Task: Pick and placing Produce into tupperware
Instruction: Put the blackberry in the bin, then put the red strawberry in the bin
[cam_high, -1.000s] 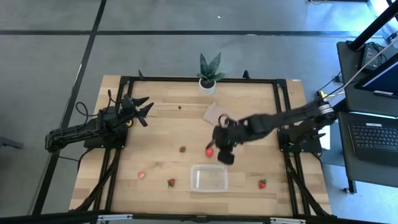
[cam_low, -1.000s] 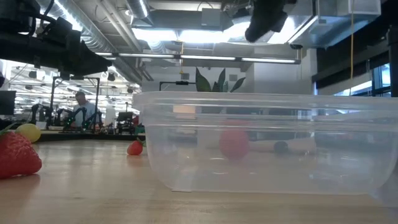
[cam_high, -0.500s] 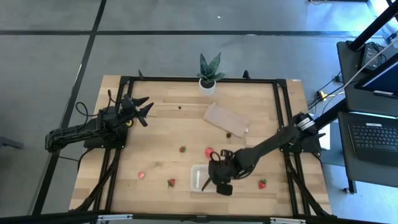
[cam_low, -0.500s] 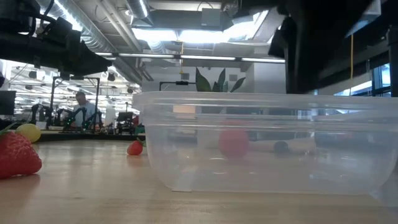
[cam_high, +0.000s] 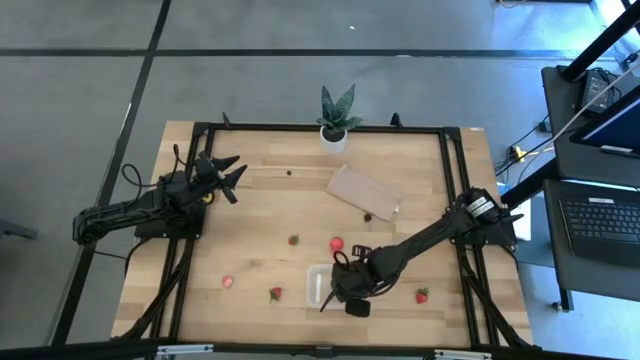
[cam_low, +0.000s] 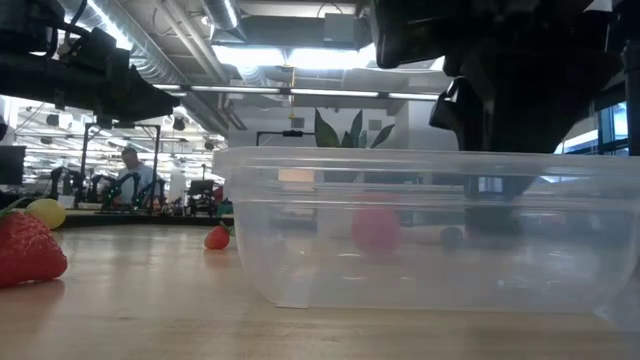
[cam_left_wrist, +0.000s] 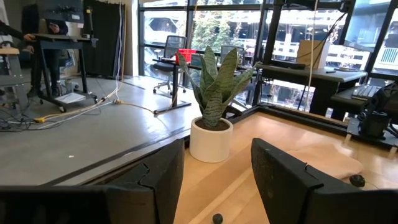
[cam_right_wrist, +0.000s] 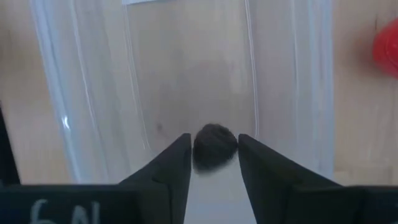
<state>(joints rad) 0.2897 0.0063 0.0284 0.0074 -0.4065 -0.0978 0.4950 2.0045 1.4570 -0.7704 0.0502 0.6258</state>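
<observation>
The clear tupperware (cam_high: 322, 284) (cam_low: 430, 230) stands near the table's near edge. My right gripper (cam_high: 345, 292) (cam_right_wrist: 214, 158) hangs over it, pointing down, shut on a dark berry (cam_right_wrist: 214, 146). Red strawberries lie on the wood around the box (cam_high: 337, 244) (cam_high: 294, 240) (cam_high: 422, 295), and two more lie to its left (cam_high: 275, 293) (cam_high: 228, 282). A dark berry (cam_high: 290, 172) lies toward the far edge. A yellow fruit (cam_low: 45, 212) sits at the left. My left gripper (cam_high: 226, 172) (cam_left_wrist: 216, 180) waits open at the table's left side, touching nothing. My right gripper pinches the dark berry (cam_right_wrist: 215, 142) between its two fingertips (cam_right_wrist: 180, 155), coming from above and pointing down. The berry is lifted clear, above the tupperware's floor (cam_right_wrist: 186, 74).
A potted plant (cam_high: 335, 120) (cam_left_wrist: 211, 118) stands at the far edge. A flat tan sheet (cam_high: 363, 190) lies right of the middle with a dark berry (cam_high: 367, 216) at its near edge. A black frame (cam_high: 455, 170) runs round the table.
My right gripper has travelled from the table's middle, beside a strawberry, toward the near edge and now hangs over the tupperware, lower than before. The tan sheet, earlier partly behind the arm, shows whole.
</observation>
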